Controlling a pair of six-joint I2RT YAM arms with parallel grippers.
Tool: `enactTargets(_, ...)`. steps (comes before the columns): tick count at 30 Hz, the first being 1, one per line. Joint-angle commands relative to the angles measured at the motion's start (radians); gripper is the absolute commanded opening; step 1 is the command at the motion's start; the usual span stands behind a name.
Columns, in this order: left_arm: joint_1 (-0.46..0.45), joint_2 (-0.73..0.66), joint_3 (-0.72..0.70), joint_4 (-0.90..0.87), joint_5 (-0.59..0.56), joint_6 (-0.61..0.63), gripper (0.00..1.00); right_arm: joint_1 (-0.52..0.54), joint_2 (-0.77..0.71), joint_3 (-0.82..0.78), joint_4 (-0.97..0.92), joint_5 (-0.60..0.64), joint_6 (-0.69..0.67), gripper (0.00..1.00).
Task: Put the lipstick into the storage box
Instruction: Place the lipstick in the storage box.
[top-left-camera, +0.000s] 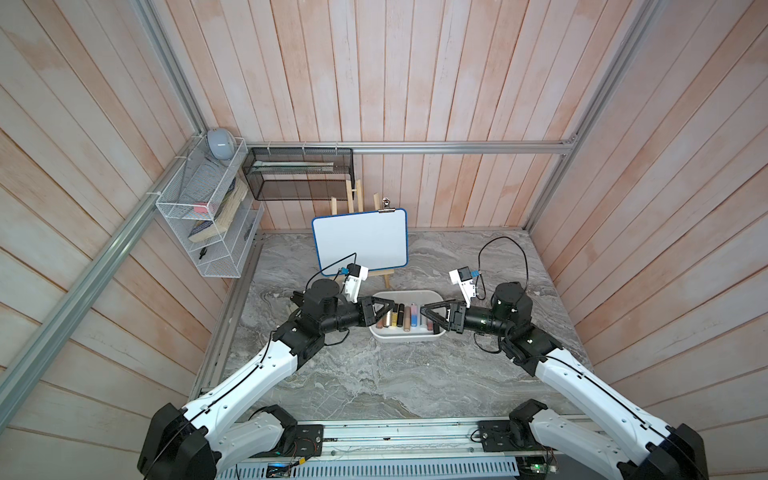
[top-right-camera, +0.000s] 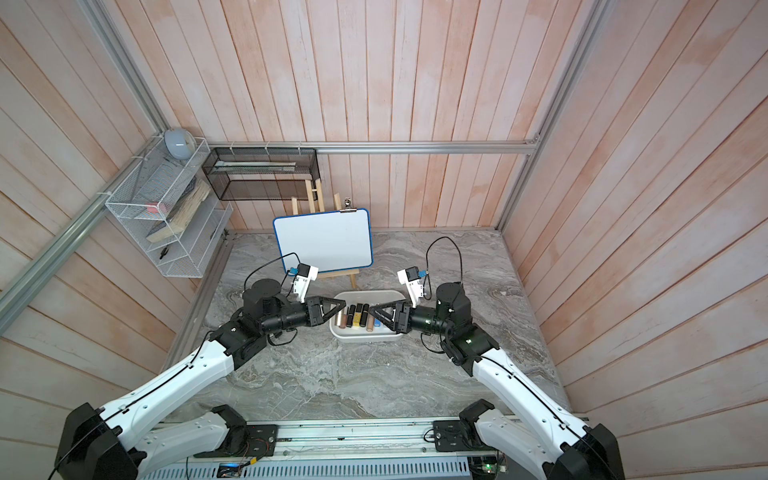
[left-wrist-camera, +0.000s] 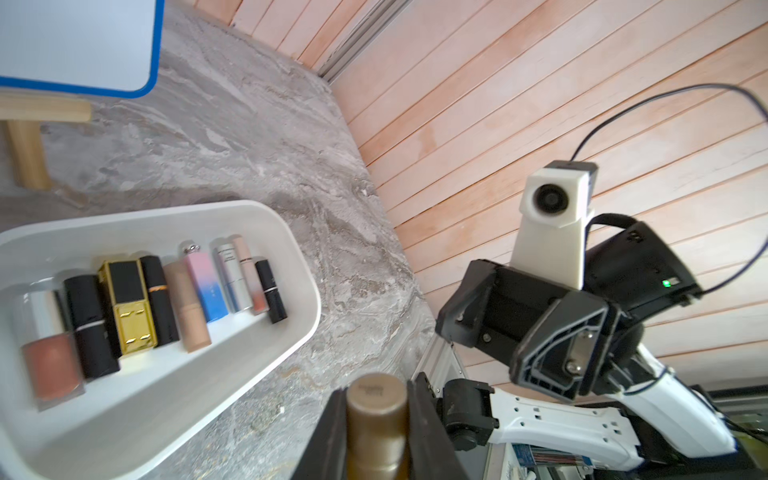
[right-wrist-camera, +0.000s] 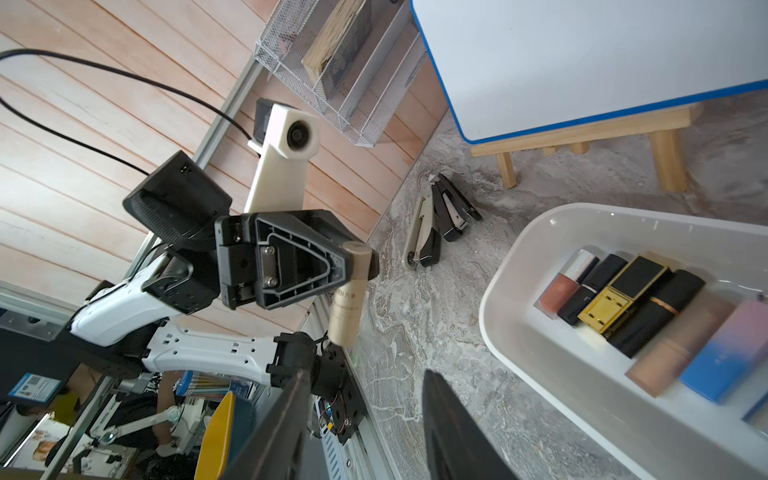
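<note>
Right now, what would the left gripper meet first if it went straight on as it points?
Probably the right gripper, facing it almost tip to tip across the box. It could slip just past; depth is unclear.

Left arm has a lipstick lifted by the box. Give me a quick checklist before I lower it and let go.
1. Grip: left gripper shut on the tan lipstick, clamped near one end. Ok.
2. Other arm: right gripper open and empty. Ok.
3. Gap between the two grippers over the storage box, seen in both top views. Ok.
4. Held lipstick fully above the box and inside its rim: cannot tell.
5. Bare floor in the box beside the row of lipsticks. Ok.
</note>
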Motion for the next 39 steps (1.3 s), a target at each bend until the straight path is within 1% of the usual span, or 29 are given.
enactTargets(1, 0.007, 0.019, -0.035, 0.247, 0.105, -0.107, 0.26, 0.016, -0.004, -0.02, 0.137, -0.079, 0.061, 0.49)
enactTargets(4, 0.007, 0.041, -0.061, 0.348, 0.129, -0.159, 0.26, 0.044, 0.02, -0.012, 0.162, -0.08, 0.065, 0.49)
enactTargets(7, 0.007, 0.05, -0.075, 0.39, 0.136, -0.179, 0.26, 0.071, 0.049, 0.006, 0.169, -0.074, 0.063, 0.49)
enactTargets(15, 0.008, 0.043, -0.08, 0.402, 0.147, -0.181, 0.26, 0.115, 0.125, 0.049, 0.189, -0.061, 0.06, 0.49)
enactTargets(26, 0.007, 0.052, -0.076, 0.397, 0.151, -0.173, 0.26, 0.157, 0.193, 0.102, 0.209, -0.052, 0.054, 0.48)
enactTargets(35, 0.007, 0.047, -0.081, 0.373, 0.15, -0.156, 0.26, 0.172, 0.236, 0.116, 0.239, -0.046, 0.07, 0.43)
enactTargets(39, 0.007, 0.044, -0.085, 0.368, 0.15, -0.152, 0.26, 0.181, 0.251, 0.116, 0.258, -0.046, 0.08, 0.36)
